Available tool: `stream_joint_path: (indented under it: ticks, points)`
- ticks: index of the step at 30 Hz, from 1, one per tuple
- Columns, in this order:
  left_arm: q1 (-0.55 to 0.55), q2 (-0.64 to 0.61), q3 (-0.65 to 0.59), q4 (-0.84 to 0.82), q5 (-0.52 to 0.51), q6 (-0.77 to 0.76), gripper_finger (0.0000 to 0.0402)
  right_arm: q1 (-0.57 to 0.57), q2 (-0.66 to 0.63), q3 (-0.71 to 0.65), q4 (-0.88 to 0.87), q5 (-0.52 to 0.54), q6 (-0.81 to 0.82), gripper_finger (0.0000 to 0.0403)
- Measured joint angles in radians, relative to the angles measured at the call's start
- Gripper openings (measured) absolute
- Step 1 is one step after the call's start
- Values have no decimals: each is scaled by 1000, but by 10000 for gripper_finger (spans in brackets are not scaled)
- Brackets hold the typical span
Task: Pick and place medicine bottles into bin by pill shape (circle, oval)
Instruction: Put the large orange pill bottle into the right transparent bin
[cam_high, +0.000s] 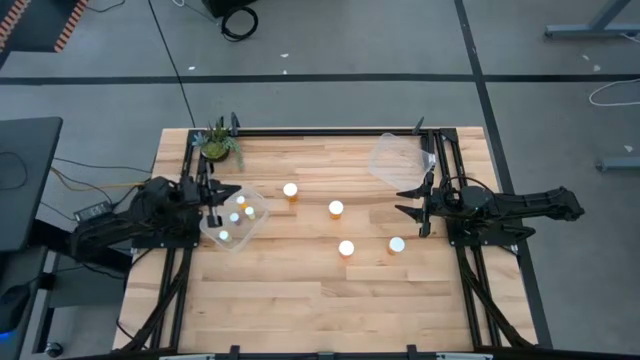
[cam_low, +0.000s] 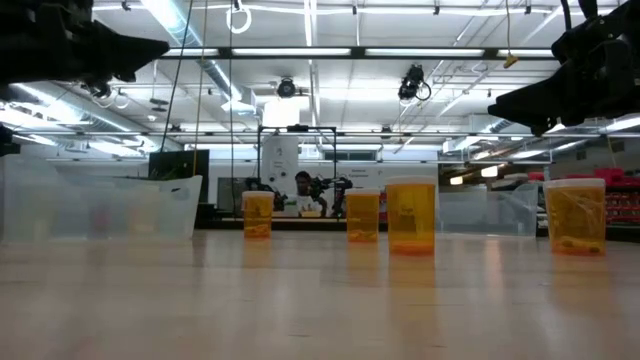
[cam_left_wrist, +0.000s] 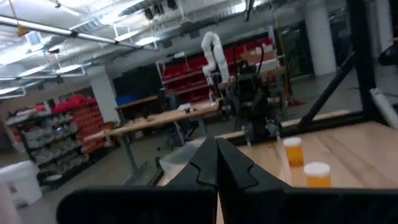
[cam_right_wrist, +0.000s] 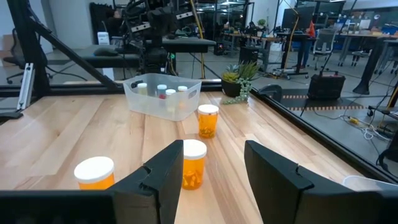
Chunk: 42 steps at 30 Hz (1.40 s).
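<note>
1. High view: the left gripper (cam_high: 213, 203), fingers together, sat just beside a bin (cam_high: 262, 208) holding 4 bottles (cam_high: 240, 212). The right gripper (cam_high: 408, 201), fingers apart, faced 4 loose bottles (cam_high: 336, 208); the second bin (cam_high: 395, 160) beside it looked empty.
2. Low view: those 4 stood upright, untouched.
3. Left wrist view: the closed fingers (cam_left_wrist: 208, 163) held nothing.
4. Right wrist view: 2 bottles (cam_right_wrist: 193, 163) stood ahead of the gap, ungripped. Roughly half seemed sorted.
</note>
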<state>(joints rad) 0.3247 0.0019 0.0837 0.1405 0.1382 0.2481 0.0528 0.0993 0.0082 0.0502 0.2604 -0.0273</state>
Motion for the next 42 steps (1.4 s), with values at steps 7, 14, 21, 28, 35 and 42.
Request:
stream_joint_path:
  ticks: [7, 14, 21, 28, 35, 42]
  points:
    - [6, 0, 1, -15, 5, -50, 1, 0, 0, 0, -2, 0, 0, 178]
    - [-19, 2, -36, 0, 28, -81, 2, 0, 0, 0, -2, 0, 0, 178]
    - [-35, 4, -75, 20, 28, -107, 2, -8, 0, -1, 22, 33, -64, 178]
    - [-55, 4, -75, -34, 43, -165, 16, -22, 0, -1, 202, 58, -65, 178]
    - [-60, 4, -76, -70, 43, -204, 34, -100, 15, 29, 233, 64, -121, 178]
    - [-60, 4, -76, -70, 43, -203, 26, -208, 125, 75, 233, 43, -94, 178]
